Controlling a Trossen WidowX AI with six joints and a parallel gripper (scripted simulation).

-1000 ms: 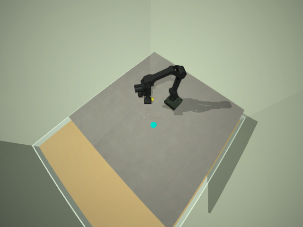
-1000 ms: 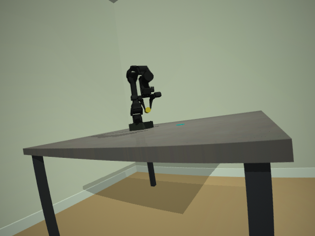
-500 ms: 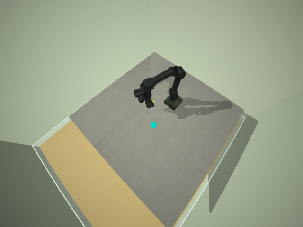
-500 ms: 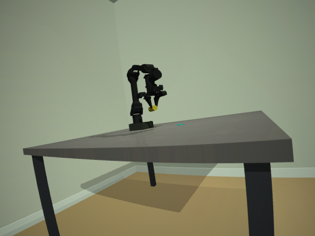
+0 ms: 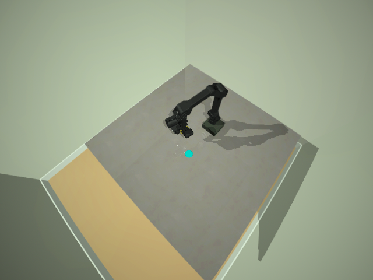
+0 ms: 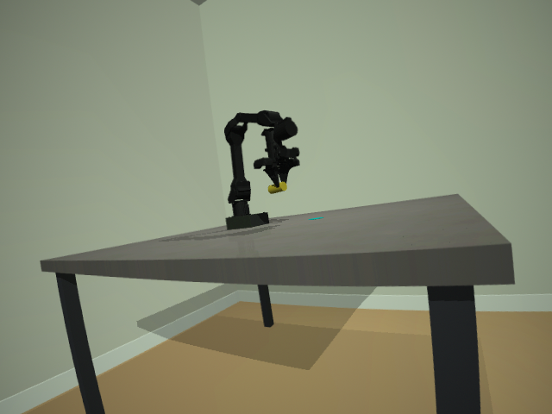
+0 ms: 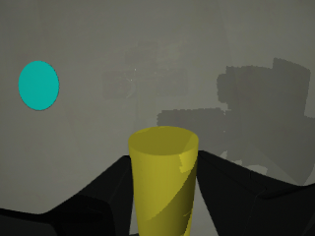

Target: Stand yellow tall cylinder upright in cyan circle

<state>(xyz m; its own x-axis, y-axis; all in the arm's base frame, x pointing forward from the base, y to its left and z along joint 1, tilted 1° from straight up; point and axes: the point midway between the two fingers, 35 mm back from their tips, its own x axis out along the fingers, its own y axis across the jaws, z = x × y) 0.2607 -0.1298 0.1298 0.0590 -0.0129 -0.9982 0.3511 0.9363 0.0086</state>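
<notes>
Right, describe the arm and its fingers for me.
The arm is matte black all over, built of boxy links with rounded joint housings, on a dark square base. Its gripper ends in two black, tapering fingers. No cables or markings can be made out.

You have open air under the gripper, which carries the yellow cylinder well above the table. Nothing stands between it and the cyan circle; only the arm's base sits nearby.
</notes>
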